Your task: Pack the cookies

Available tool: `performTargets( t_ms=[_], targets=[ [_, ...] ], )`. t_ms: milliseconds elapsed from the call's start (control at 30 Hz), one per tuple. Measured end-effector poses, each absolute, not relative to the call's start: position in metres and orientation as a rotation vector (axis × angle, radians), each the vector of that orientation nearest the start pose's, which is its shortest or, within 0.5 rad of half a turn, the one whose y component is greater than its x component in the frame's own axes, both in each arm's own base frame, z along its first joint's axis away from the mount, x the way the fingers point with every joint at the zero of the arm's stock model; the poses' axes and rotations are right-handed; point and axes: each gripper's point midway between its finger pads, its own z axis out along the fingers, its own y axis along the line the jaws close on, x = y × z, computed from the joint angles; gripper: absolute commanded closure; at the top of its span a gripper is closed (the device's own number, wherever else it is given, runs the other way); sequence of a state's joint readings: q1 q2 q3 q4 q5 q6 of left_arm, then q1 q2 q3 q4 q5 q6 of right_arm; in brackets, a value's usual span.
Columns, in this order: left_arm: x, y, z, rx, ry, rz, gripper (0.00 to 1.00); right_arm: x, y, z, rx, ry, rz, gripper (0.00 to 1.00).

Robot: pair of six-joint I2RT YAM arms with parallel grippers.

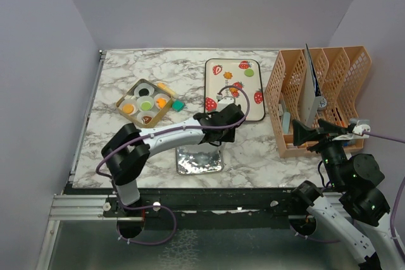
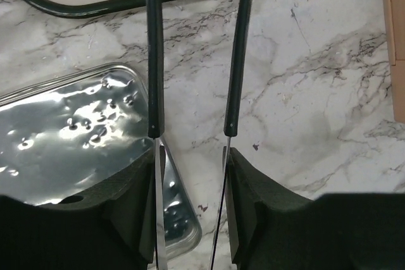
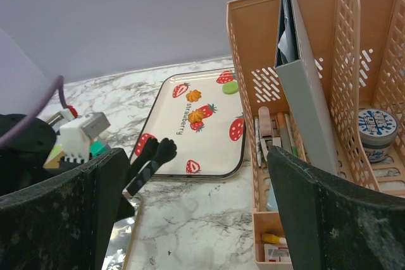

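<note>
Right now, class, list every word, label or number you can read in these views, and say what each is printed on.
"strawberry": it seems, in small dark letters on the white tray, right wrist view.
Blue label on the round tub in the orange organizer: too blurred to read.
Nothing else is legible in any view.

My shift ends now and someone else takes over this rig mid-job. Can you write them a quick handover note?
Grippers: the left gripper is partly open around the tongs, which are empty, by the near-left corner of the tray. The right gripper is open and idle by the file rack.
Done: several cookies sit in the box.
Left: two orange cookies and one green cookie lie on the tray. A green piece lies on the table beside the box. These probably go into the box next.
</note>
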State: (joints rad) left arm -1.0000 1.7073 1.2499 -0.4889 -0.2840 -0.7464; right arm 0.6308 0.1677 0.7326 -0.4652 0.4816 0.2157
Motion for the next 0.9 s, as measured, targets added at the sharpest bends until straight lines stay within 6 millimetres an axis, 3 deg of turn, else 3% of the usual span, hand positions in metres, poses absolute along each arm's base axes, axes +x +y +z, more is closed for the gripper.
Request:
performTargets(
  t_ms=[200, 533, 900],
  targets=[
    [0.262, -0.369, 0.075, 0.179, 2.485, -0.357, 0.50, 0.181, 0.042, 0.322, 0.086, 1.489, 0.331, 0.00],
    [0.270, -0.381, 0.031, 0.100, 2.512, -0.295, 0.37, 0.181, 0.042, 0.322, 0.086, 1.489, 0.331, 0.00],
    [0.268, -0.393, 0.035, 0.043, 2.490, -0.363, 0.21, 0.182, 0.042, 0.322, 0.085, 1.489, 0.331, 0.00]
  ],
)
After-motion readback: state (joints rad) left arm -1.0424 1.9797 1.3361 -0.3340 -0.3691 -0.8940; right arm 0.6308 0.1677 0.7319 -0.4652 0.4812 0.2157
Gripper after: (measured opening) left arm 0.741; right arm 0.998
